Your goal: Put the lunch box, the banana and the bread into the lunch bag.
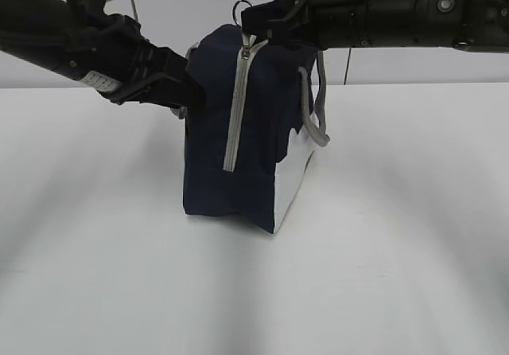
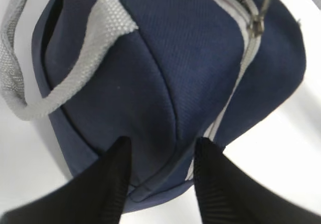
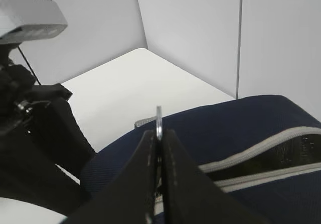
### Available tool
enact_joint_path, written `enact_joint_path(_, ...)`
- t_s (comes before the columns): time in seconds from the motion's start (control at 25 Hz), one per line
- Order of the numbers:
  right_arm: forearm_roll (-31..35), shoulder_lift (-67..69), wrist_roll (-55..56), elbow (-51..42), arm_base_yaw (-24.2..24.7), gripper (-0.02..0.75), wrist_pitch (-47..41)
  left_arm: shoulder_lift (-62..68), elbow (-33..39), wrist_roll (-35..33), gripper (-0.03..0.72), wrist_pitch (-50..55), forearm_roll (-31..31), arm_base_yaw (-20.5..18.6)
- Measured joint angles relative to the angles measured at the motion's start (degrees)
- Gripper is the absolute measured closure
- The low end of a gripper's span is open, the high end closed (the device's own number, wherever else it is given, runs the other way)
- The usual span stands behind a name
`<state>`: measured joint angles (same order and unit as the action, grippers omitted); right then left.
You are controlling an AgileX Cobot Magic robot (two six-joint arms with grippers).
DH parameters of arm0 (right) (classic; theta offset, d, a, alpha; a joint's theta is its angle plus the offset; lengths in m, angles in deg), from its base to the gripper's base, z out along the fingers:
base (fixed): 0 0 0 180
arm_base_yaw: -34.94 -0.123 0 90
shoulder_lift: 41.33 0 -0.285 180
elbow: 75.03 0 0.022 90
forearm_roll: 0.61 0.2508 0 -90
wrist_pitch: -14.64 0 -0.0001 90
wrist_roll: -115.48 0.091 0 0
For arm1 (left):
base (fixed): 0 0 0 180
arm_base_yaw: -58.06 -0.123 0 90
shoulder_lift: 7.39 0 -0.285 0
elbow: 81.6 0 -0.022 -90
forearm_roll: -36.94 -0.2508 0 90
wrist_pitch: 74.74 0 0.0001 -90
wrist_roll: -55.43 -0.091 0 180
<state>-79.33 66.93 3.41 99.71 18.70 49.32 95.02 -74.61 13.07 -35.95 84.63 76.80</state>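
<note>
I see open white table [image 1: 382,275] on every side of the lunch bag [image 1: 238,132], so the low approaches from front, left and right are free. Up top it is crowded: my left gripper [image 2: 160,156] straddles the bag's upper left corner, and my right gripper [image 3: 158,138] is clamped on the ring pull [image 3: 158,121]. The zipper [image 3: 261,156] gapes only a narrow slit, too tight for a hand.

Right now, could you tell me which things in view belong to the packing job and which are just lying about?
Belonging to the job:
- lunch bag, standing on the table
- metal ring zip pull, pinched by the right gripper
- left gripper, astride the bag's end

Lying about:
- nothing visible; lunch box, banana and bread are not in view
</note>
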Motion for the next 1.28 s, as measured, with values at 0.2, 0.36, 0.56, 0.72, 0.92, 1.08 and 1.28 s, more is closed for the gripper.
enact_joint_path(0.2,0.0,0.0,0.5,0.0,0.0,0.754,0.0,0.6,0.0,0.0,0.416,-0.1,0.0,0.0)
enact_joint_path(0.36,0.0,0.0,0.9,0.0,0.0,0.754,0.1,0.6,0.0,0.0,0.520,-0.6,0.4,0.0)
enact_joint_path(0.56,0.1,0.0,1.2,0.1,0.0,0.754,0.1,1.3,0.0,0.0,0.633,-1.2,2.4,0.0)
enact_joint_path(0.72,0.1,0.0,1.4,0.1,0.0,0.754,0.2,1.4,0.0,0.0,0.683,-1.0,2.6,0.0)
enact_joint_path(0.92,0.1,0.0,2.2,0.1,0.0,0.754,1.0,1.4,0.0,0.0,0.683,-0.2,2.7,0.0)
enact_joint_path(1.08,1.5,0.0,2.4,0.1,0.0,0.754,1.4,1.4,0.0,0.0,0.683,1.1,2.8,0.0)
enact_joint_path(1.28,2.0,0.1,2.8,2.1,0.0,0.754,1.1,1.3,-0.1,0.0,0.685,2.6,2.6,0.0)
